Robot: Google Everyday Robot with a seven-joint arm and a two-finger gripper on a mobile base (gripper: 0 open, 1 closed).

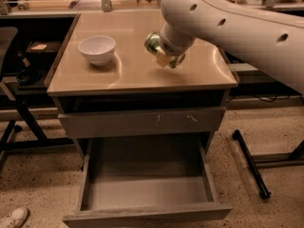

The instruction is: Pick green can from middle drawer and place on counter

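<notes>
The green can (153, 43) lies on its side in my gripper (161, 53), held just above the middle of the beige counter (133, 75). The gripper is shut on the can, and a pale finger pad (162, 60) shows below it. My white arm reaches in from the upper right and hides the rest of the gripper. Below, the middle drawer (147, 191) is pulled wide open and its grey floor is bare.
A white bowl (97, 49) stands on the counter's left side, well left of the can. A shut drawer front with small yellowish scratches (142, 122) sits above the open drawer. A black stand leg (251, 165) lies on the floor at right, and a shoe (14, 217) at bottom left.
</notes>
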